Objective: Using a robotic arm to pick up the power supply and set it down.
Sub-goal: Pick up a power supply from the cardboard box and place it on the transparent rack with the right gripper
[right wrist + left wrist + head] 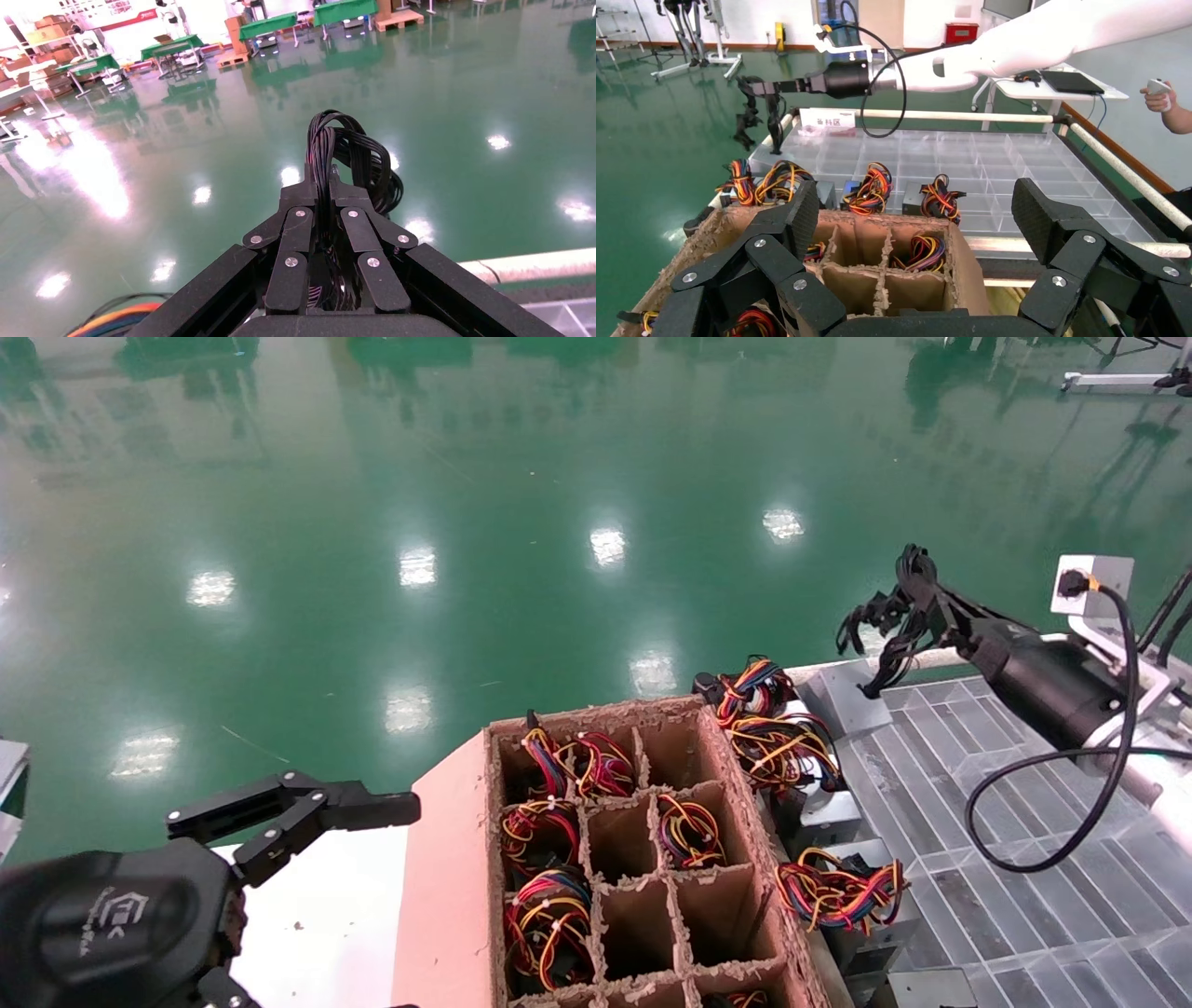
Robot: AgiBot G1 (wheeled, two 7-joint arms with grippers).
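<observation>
The white-shelled robotic arm (1071, 686) reaches over the far corner of the clear tray (1015, 859). Its right gripper (911, 581) is shut on a bundle of all-black cables (351, 151), which stick out past the fingertips (299, 193) and droop below them. Under the hanging cables (875, 640), a plain grey block, the power supply (843, 700), sits at the tray's corner; I cannot tell whether it rests there or hangs. The left wrist view shows the same gripper (765, 88) with the cables dangling. My left gripper (307, 808) is open and empty, low at the near left.
A brown cardboard box (736, 784) with dividers holds several units with coloured wires (545, 915). More such units (778, 733) lie along the tray's left edge. A white rail (947, 116) borders the tray. A person's hand (1162, 95) shows at the far right.
</observation>
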